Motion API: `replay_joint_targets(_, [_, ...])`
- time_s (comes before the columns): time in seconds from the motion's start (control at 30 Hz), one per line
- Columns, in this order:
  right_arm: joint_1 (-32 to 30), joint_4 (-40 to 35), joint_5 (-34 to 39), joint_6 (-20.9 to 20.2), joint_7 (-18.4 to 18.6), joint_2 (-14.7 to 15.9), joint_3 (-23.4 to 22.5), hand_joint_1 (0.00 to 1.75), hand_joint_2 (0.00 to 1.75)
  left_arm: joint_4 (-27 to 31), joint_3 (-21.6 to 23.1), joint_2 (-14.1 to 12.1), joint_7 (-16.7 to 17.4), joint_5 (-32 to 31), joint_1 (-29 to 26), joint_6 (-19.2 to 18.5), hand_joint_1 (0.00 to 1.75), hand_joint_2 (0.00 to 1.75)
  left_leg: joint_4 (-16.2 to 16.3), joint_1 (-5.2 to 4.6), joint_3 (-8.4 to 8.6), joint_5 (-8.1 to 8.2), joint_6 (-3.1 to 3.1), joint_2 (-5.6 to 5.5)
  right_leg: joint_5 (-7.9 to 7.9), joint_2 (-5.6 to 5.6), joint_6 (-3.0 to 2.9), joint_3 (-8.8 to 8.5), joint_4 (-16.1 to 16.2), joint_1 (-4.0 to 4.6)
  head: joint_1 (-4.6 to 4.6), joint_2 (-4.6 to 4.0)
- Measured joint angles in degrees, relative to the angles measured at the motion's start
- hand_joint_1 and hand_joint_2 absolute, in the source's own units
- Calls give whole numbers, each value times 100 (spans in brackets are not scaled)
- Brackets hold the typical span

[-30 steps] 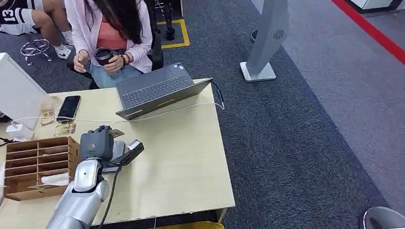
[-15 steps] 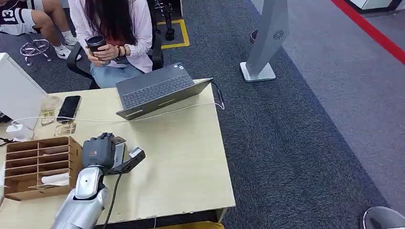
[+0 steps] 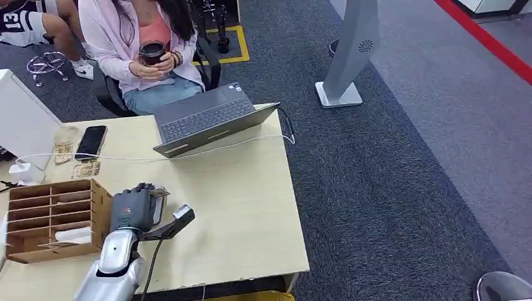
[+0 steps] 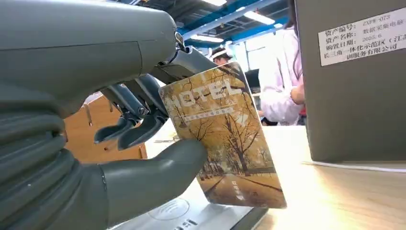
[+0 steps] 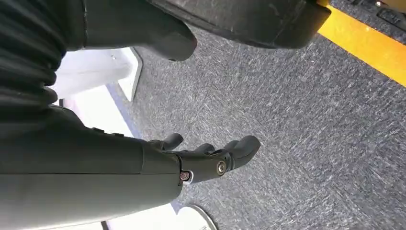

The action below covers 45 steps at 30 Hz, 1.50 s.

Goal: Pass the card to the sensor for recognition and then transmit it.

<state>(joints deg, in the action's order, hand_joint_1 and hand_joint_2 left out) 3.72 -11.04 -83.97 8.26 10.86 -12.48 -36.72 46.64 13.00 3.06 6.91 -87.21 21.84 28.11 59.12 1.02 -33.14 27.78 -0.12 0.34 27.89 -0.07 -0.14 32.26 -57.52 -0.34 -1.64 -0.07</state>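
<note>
left hand (image 3: pixel 132 210) mostly hides the sensor (image 4: pixel 191 218) under it; it's pinching the card (image 4: pixel 222 136), which reads "HOTEL", just above that reader; laptop (image 3: pixel 207 119) sticker text readable, in Chinese; light wood desk (image 3: pixel 251 200), grey carpet; right hand (image 5: pixel 210 158) hangs loose over the floor, holding nothing

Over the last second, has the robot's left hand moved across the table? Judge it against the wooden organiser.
Yes. The left hand, holding the card, has drawn back toward the robot, away from the laptop, now lying beside the wooden organiser.
</note>
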Motion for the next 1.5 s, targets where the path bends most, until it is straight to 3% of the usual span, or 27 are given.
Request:
replay_joint_targets(0.47, [0, 0, -59, -4, 11, 0, -2, 0, 175, 114, 0, 22, 26, 0, 62, 131, 175, 175, 1, 0, 0, -2, 2, -1, -1, -1, 0, 2, 0, 0, 0, 0])
replay_joint_targets(0.63, [1, 0, -201, -31, -46, 2, -2, 0, 175, 280, -61, -105, 70, 7, 704, 365, 175, 175, 2, 1, -1, -11, 3, -3, -6, -4, 0, 1, -1, 1, 0, 0])
replay_joint_targets(0.93, [24, 0, -249, 11, -140, 42, -2, 0, 175, -24, -76, -374, 571, 0, 2429, 444, 175, 175, 2, 0, -2, -17, 0, -2, -16, -3, 2, 1, -2, 1, 0, 0])
replay_joint_targets(1.47, [31, 2, -249, -35, -81, 79, -2, 0, 175, -747, -79, -540, 616, 17, 2915, 538, 175, 175, 2, 0, -2, -18, 0, 0, -16, -2, 2, 1, -2, 0, 0, 0])
replay_joint_targets(1.5, [29, 2, -251, -39, -79, 79, -2, 0, 175, -780, -79, -551, 616, 17, 2917, 542, 0, 175, 2, 0, -2, -18, 0, -1, -16, -2, 2, 1, -1, 0, 0, 0])
